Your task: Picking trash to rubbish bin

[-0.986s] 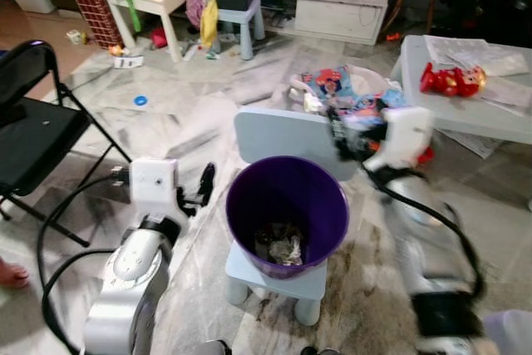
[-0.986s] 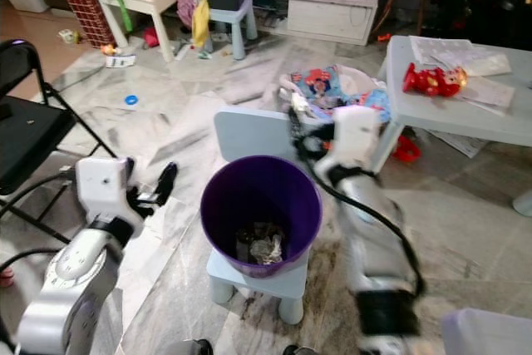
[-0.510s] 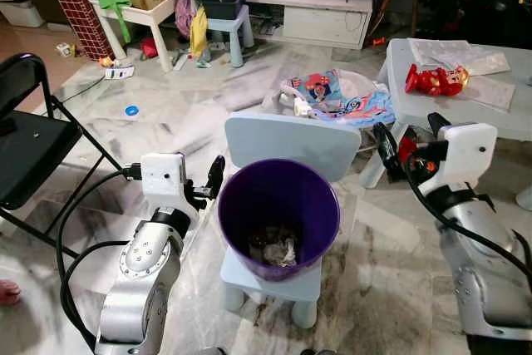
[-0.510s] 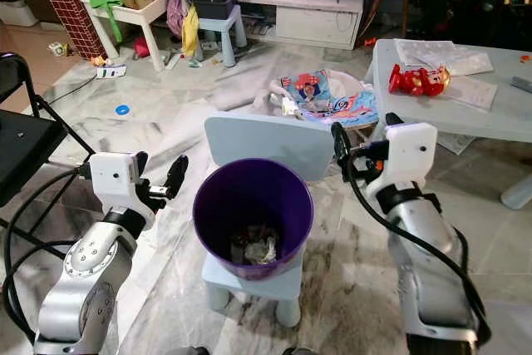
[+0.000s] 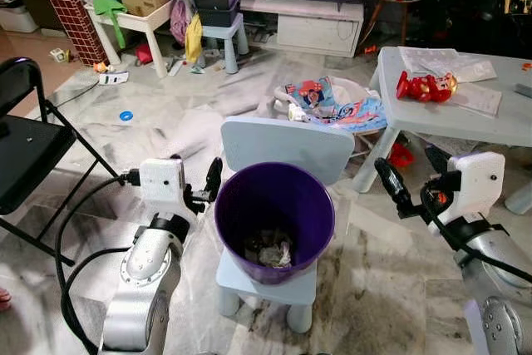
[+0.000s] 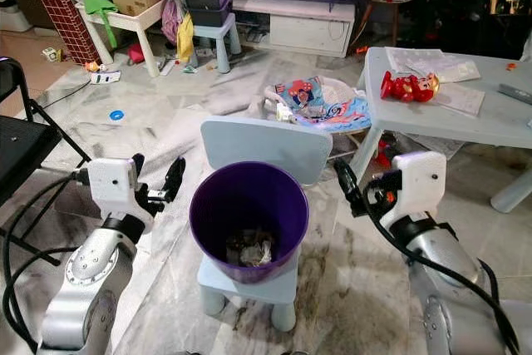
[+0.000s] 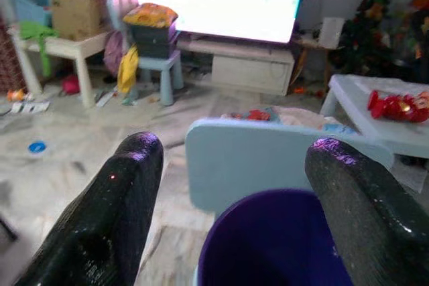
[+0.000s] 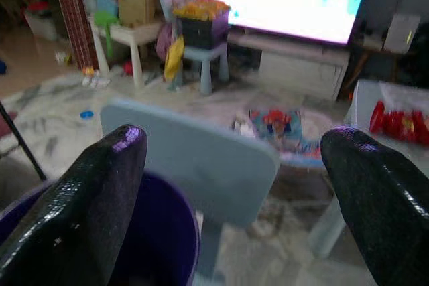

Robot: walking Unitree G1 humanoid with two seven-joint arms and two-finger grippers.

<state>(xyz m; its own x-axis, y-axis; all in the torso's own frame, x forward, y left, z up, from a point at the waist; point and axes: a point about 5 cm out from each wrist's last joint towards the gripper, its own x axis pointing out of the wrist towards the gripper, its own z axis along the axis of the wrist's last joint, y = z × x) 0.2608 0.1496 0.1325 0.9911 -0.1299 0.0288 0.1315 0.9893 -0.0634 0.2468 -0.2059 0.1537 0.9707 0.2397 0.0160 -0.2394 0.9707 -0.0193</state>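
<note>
A purple rubbish bin [image 5: 246, 205] stands on the seat of a small pale blue chair [image 5: 287, 142]. Crumpled trash [image 5: 271, 250] lies at the bin's bottom. My left gripper [image 5: 199, 182] hovers just left of the bin's rim, open and holding nothing; in the left wrist view its fingers [image 7: 127, 185] frame the chair back and the bin. My right gripper [image 5: 407, 184] floats to the right of the bin, a hand's width away, also open and empty, its fingers [image 8: 100, 179] spread wide in the right wrist view.
A black folding chair [image 5: 25, 139] stands at the left. A grey table [image 5: 482, 118] with a red toy [image 5: 426, 85] and papers is at the right. A heap of printed cloth [image 5: 332, 101] lies behind the chair. A blue ring [image 5: 125, 115] lies on the marble floor.
My right arm has swung from above the bin's far rim out to its right side. The left gripper has stayed beside the bin. The camera has shifted a little.
</note>
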